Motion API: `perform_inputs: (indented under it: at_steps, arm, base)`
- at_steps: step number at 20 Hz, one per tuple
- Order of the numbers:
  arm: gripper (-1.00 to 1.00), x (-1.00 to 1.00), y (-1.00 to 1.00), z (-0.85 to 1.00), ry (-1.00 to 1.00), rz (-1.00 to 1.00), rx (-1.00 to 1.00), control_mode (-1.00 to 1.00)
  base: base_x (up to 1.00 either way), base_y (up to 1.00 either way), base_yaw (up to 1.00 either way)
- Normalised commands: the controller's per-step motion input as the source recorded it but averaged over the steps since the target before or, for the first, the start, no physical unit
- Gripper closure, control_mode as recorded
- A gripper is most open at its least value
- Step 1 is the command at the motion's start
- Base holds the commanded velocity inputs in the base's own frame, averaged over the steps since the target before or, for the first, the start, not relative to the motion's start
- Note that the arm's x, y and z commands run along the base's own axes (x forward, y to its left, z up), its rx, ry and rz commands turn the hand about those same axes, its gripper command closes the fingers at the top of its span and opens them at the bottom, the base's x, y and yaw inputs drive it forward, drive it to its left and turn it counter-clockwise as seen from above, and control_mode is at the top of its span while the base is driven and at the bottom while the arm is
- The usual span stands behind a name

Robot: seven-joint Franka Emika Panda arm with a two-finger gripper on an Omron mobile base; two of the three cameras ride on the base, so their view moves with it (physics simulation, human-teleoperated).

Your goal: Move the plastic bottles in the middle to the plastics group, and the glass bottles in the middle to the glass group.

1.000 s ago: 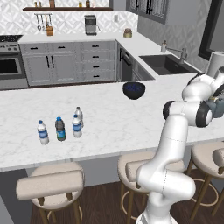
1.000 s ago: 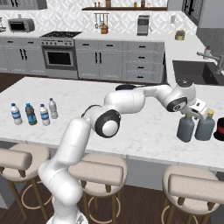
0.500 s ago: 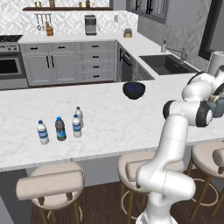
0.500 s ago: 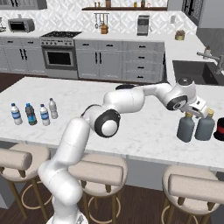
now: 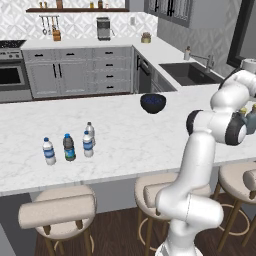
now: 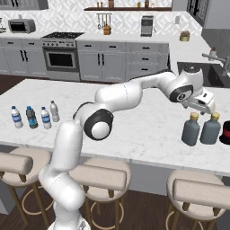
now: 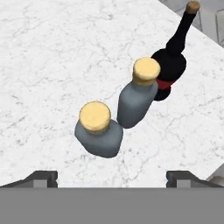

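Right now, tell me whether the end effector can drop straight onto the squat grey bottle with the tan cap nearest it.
No. The end effector is open and sits off to one side of the squat grey bottle, whose tan cap is uncovered. The second grey bottle stands close beside it, so one finger has little room.

The white arm is reaching far right across the marble counter, its gripper hanging near two squat bottles. The darker slate-blue bottle and the grey-teal bottle are standing upright side by side (both tan-capped), close together, with a dark object with a red band sitting just right of them. Over on the left, four slim plastic bottles are standing in a row near the counter's front.
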Motion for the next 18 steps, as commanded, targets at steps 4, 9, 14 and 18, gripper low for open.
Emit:
perform_inputs:
  at_steps: [4, 9, 14, 18]
  arm:
    - [-1.00, -0.61, 0.91, 0.00, 0.01, 0.00, -0.05, -1.00]
    - [-1.00, -0.92, 0.53, 0.00, 0.00, 0.11, 0.00, -1.00]
    - [-1.00, -0.91, 0.68, 0.00, 0.00, 0.19, 0.00, -1.00]
    - [-1.00, -0.88, 0.65, 0.00, 0.02, 0.20, 0.00, -1.00]
  base:
    - [0.00, 0.00, 0.00]
    - [0.00, 0.00, 0.00]
    - [0.00, 0.00, 0.00]
    - [0.00, 0.00, 0.00]
